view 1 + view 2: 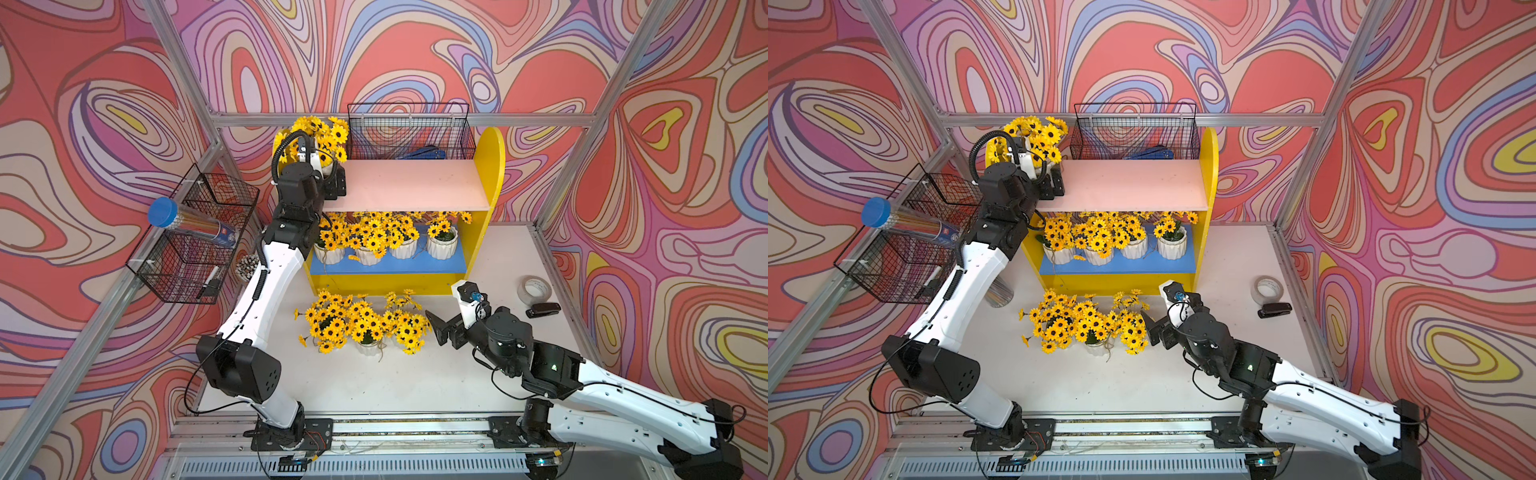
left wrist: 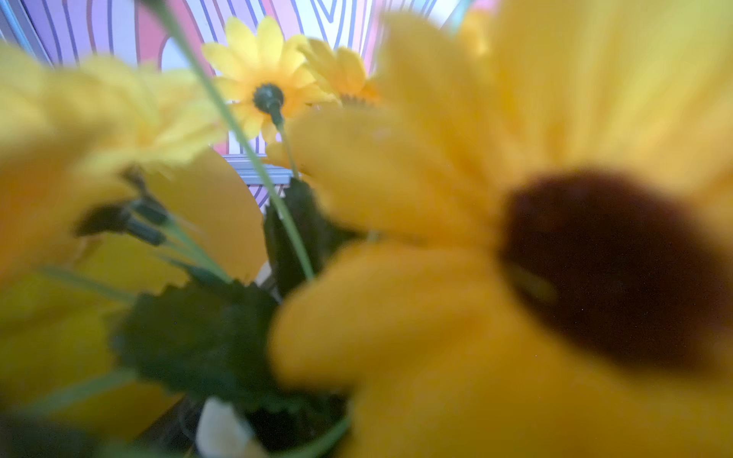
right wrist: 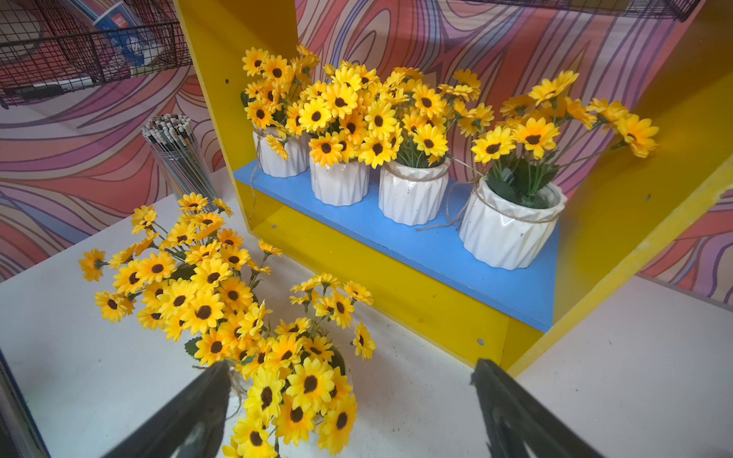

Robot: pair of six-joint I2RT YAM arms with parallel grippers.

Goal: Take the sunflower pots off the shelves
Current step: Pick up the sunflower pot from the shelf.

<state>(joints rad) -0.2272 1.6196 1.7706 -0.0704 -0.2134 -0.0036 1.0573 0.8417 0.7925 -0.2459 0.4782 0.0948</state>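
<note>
Right gripper (image 3: 351, 368) agape, ribbed white pots (image 3: 511, 234)

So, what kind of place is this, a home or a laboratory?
Probably a robot test cell, not a home: an aluminium frame holds printed swirl walls around a white table, and two robot arms are mounted on a rail at its front.

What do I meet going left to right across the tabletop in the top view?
Cup of pencils → sunflower pots on the table → right arm's fingers, open → stapler.
</note>
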